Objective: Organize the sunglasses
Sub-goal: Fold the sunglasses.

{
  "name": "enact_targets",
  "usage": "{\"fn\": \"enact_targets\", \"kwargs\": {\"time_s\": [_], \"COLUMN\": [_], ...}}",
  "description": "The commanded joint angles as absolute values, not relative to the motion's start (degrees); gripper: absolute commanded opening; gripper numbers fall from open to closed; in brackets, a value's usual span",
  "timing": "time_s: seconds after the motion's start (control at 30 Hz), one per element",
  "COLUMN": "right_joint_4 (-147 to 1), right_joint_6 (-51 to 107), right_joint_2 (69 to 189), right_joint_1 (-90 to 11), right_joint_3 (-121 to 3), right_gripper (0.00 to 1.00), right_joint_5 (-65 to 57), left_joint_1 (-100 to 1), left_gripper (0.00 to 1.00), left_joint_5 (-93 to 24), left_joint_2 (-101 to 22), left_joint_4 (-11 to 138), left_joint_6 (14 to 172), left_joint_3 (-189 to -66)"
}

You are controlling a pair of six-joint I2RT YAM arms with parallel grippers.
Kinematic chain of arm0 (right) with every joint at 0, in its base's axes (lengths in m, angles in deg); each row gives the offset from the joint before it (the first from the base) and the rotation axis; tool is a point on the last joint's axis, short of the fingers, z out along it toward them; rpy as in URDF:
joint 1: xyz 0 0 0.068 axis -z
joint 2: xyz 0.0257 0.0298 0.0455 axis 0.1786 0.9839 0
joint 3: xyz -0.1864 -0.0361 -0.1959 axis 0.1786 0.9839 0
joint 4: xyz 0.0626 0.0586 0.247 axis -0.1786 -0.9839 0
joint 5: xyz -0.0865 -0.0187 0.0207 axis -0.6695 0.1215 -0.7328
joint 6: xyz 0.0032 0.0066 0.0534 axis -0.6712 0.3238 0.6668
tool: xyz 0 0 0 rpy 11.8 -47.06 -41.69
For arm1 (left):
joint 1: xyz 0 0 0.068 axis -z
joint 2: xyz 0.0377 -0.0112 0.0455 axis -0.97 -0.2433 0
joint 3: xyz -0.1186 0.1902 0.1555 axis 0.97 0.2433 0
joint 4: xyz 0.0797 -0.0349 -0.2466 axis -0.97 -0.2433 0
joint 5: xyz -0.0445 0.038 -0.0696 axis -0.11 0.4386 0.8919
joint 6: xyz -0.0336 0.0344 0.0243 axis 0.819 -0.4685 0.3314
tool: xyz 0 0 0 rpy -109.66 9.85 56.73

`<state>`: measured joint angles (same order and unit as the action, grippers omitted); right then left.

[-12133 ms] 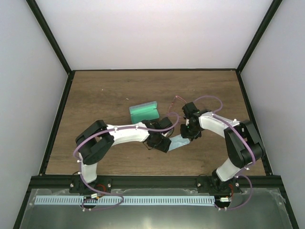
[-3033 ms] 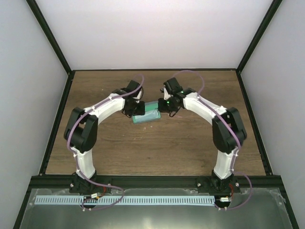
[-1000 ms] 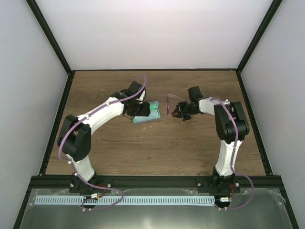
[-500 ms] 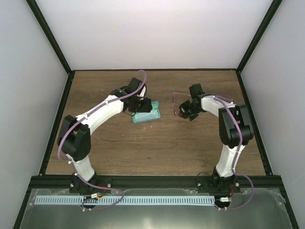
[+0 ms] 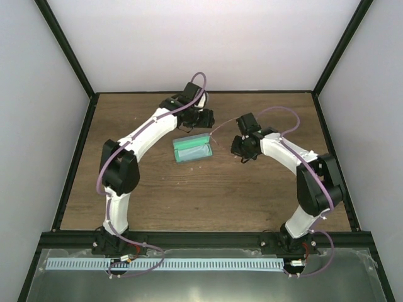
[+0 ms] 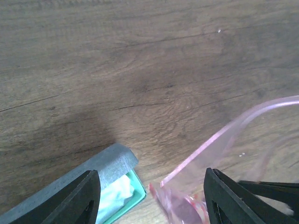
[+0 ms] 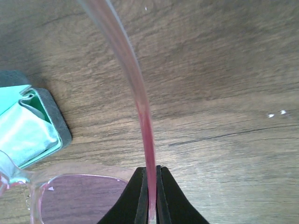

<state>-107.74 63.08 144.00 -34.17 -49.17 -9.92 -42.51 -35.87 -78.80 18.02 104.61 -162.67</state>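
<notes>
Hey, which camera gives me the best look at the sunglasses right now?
The right wrist view: the sunglasses fill it close up, one slim arm pinched in the shut right gripper, a pink lens at lower left. The left wrist view shows a curved arm and blurred frame; from above, only a faint pink line shows.

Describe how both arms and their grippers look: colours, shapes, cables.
The left arm and right arm have white shells with black joints and bases. A thin purple cable loops along each. The left gripper and right gripper have matte black, tapering fingers.
</notes>
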Motion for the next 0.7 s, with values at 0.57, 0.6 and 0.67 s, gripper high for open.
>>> {"fn": "enact_targets", "kwargs": {"time_s": [0.57, 0.6, 0.67], "right_joint_4": [-104.54, -104.42, -104.46], "right_joint_6": [55.92, 56.07, 56.21], "right_joint_2": [139.96, 140.13, 140.43], "right_joint_1": [-33.85, -33.84, -33.77], "right_joint_3": [-48.53, -48.65, -49.12], "right_gripper": [0.01, 0.01, 0.01], "right_joint_5": [-8.45, -8.29, -7.94], "left_joint_1": [-31.64, -31.11, -30.49], "left_gripper": [0.61, 0.61, 0.61], "left_joint_5": [-38.19, -37.88, -37.36], "left_joint_2": [-87.43, -86.76, -84.84], "left_joint_4": [11.89, 12.14, 13.32], "left_joint_6": [102.42, 102.74, 103.73], "left_joint_3": [-166.48, -164.72, -160.61]}}
